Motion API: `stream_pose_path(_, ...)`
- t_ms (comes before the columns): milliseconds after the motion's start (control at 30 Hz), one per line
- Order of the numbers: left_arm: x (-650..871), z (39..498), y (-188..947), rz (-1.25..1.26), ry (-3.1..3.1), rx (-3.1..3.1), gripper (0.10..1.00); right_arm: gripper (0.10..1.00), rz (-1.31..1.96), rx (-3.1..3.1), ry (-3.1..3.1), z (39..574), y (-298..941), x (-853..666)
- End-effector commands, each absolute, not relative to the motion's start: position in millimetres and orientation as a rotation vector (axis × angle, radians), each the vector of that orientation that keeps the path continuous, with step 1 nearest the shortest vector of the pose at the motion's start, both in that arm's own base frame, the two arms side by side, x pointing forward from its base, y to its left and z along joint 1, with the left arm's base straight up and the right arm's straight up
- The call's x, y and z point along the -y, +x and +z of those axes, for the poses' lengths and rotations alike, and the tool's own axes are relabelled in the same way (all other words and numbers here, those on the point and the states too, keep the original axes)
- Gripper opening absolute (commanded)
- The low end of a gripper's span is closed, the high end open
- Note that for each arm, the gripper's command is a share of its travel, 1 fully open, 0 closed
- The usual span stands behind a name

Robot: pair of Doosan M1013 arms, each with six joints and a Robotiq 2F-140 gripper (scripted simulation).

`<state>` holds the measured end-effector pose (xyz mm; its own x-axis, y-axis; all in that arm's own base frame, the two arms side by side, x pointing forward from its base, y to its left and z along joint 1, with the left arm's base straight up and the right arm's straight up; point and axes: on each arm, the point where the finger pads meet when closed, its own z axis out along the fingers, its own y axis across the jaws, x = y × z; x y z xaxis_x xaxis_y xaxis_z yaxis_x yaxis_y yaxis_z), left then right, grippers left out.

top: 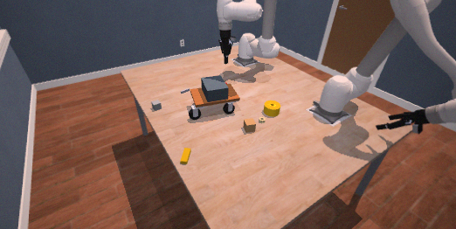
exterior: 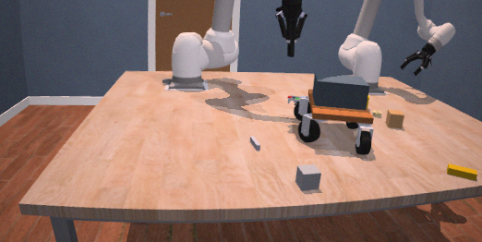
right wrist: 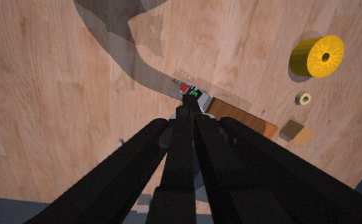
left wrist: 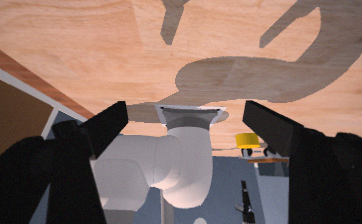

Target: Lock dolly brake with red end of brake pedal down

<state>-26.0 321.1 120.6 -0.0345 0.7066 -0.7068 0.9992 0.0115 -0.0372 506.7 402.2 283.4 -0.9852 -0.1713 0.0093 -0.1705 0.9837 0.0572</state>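
The black right gripper [top: 225, 61] [exterior: 290, 55] [right wrist: 188, 104], fingers pressed together, should press the small pedal's red end [exterior: 290, 97] [right wrist: 184, 88], likely stiff, without rolling the dolly.

"See any words or numbers to read?"
"No, can't make out any, in any of the four views."
"Any labels, brands or signs?"
"None legible either."
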Motion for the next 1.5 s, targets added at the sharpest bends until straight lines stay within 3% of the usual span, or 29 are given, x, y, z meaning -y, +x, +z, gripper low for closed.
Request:
stream_pose_path(0, -321.4, 121.0, -26.1, -0.762, 1.746, -1.794, 1.0, 0.099, -0.052, 3.129, -0.167, 283.5, 506.8, -402.5)
stream_pose_path(233, -321.4, 121.0, -26.1, -0.762, 1.746, -1.794, 1.0, 0.099, 0.0, 3.053, -0.741, 283.5, 506.8, -402.5)
stream_pose_path(1467, -321.4, 121.0, -26.1, -0.762, 1.746, -1.794, 1.0, 0.099, 0.0, 3.053, -0.741, 282.7, 506.8, -402.5)
